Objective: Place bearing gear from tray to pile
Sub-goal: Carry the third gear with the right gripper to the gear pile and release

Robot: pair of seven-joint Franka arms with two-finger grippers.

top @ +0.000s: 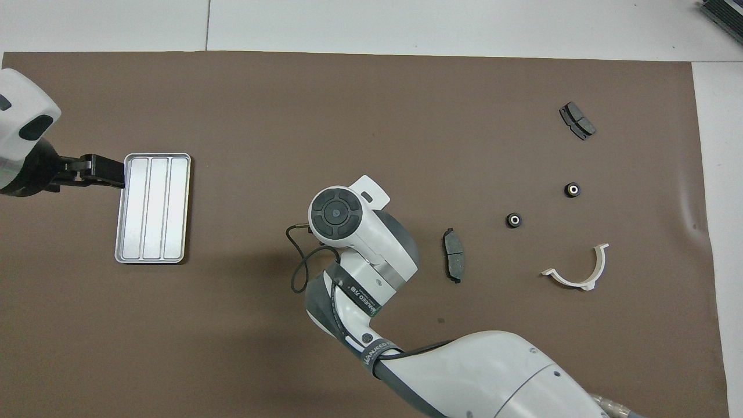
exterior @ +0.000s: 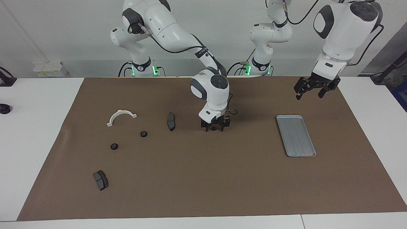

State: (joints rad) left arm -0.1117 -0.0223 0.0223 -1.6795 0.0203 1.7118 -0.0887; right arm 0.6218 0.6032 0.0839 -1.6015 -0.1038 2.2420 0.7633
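From where I stand, the right gripper (exterior: pixel 215 128) is down at the brown mat (exterior: pixel 203 178) in the middle of the table, its fingers straddling a small black bearing gear (exterior: pixel 214 128) that sits on the mat; I can't quite tell whether they already pinch it or stand a touch apart, since the arm's white wrist hides that spot from above. Just beside it, toward the right arm's end, lies a dark brake pad (top: pixel 453 262). Further that way are two more bearing gears (top: pixel 514 220) (top: pixel 572 189), a white half-ring bracket (top: pixel 576 273) and, farthest from the robots, a second brake pad (top: pixel 577 121). Well apart, toward the left arm's end, the silver tray (top: pixel 152 208) lies bare. The left gripper (exterior: pixel 312 90) hangs in the air by the tray's edge, fingers spread open, waiting
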